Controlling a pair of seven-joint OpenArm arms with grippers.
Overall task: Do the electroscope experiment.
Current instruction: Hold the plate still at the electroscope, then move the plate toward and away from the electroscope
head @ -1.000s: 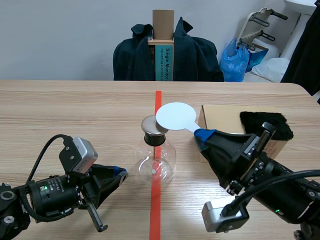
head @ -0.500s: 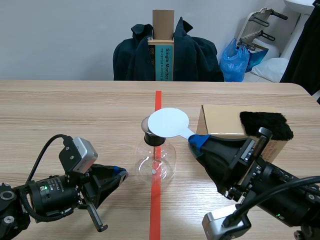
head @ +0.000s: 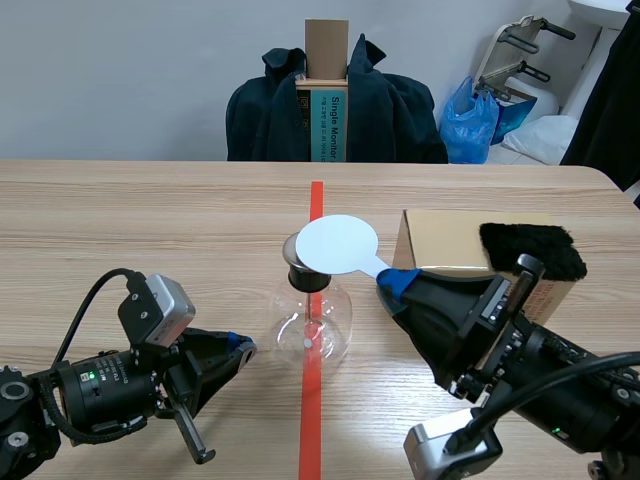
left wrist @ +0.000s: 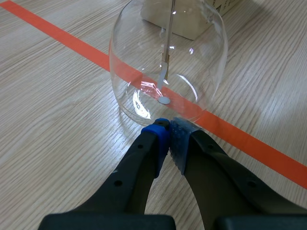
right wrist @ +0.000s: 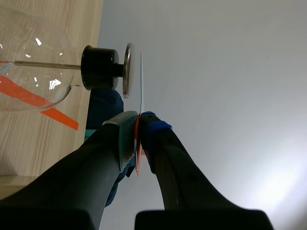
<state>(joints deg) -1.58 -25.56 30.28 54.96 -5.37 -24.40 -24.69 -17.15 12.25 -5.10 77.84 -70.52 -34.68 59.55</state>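
Note:
The electroscope (head: 312, 315) is a round glass flask on the red tape line, with a black stopper and a metal disc cap (head: 300, 250). Inside it a thin rod and foil leaf (left wrist: 164, 72) hang down. My right gripper (head: 395, 282) is shut on the handle of a white round paddle (head: 337, 243), whose disc hovers just over the metal cap (right wrist: 127, 71). In the right wrist view the paddle (right wrist: 141, 81) shows edge-on, a small gap from the cap. My left gripper (left wrist: 169, 129) rests shut and empty at the flask's (left wrist: 168, 62) base, on its left.
A cardboard box (head: 450, 243) with a black fur cloth (head: 535, 248) on top stands right of the flask. Across the table a dark jacket drapes a chair (head: 335, 105) holding a tall carton. A blue bag (head: 475, 120) lies beyond the table.
The right arm carried the white paddle left and down, from beside the metal cap to over it, then held still. The left arm has not moved.

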